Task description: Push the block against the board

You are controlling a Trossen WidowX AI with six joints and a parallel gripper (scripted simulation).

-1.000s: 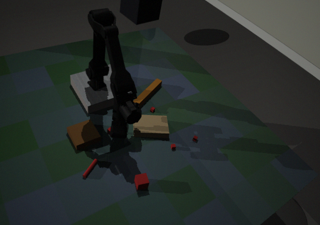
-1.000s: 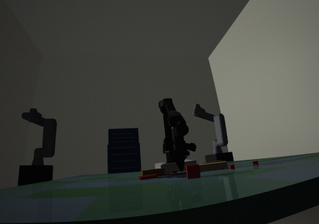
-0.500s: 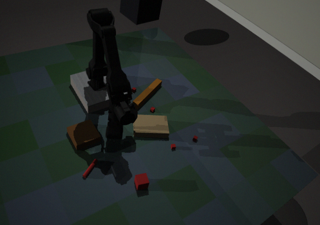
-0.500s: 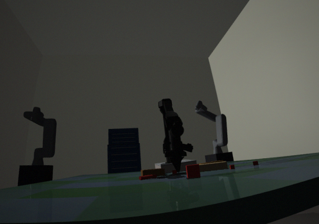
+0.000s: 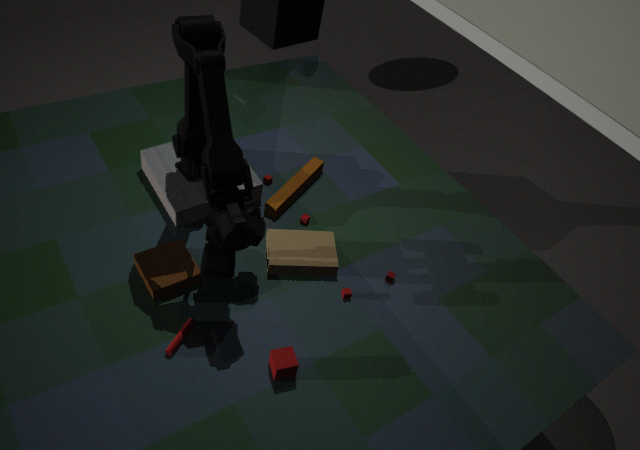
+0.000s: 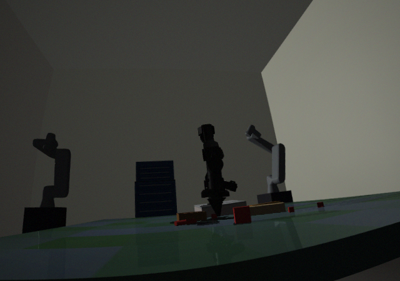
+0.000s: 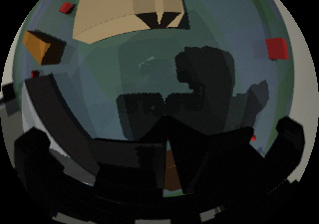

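In the top view, with 12 o'clock at its upper edge, the brown square block (image 5: 166, 264) (image 6: 192, 216) (image 7: 172, 176) lies flat on the patchwork table (image 5: 56, 362) (image 6: 194, 252) (image 7: 100, 80), and the tan board (image 5: 302, 246) (image 6: 271, 208) (image 7: 117, 10) lies at its 3 o'clock, well apart from it. No side of the one touches the other, and the block sits turned relative to the board. The black arm (image 5: 222, 140) (image 6: 214, 162) reaches down with its fingers (image 5: 219, 269) (image 6: 219, 210) in the space between the two; they are closed and grip nothing. Whether the tips touch the table I cannot tell. The pale slab (image 5: 155, 176) (image 6: 239, 203) under the arm is at the block's 12 o'clock. An orange bar (image 5: 294, 188) (image 7: 41, 47) lies slantwise at the board's 12 o'clock, pointing from 7 to 1. A red rod (image 5: 179, 336) (image 6: 180, 222) lies near the block at its 5 o'clock, and a larger red cube (image 5: 283, 362) (image 6: 242, 215) (image 7: 277, 49) sits at the board's 6 o'clock, well apart. One tiny red cube (image 5: 346, 293) is near the board at 4 o'clock.
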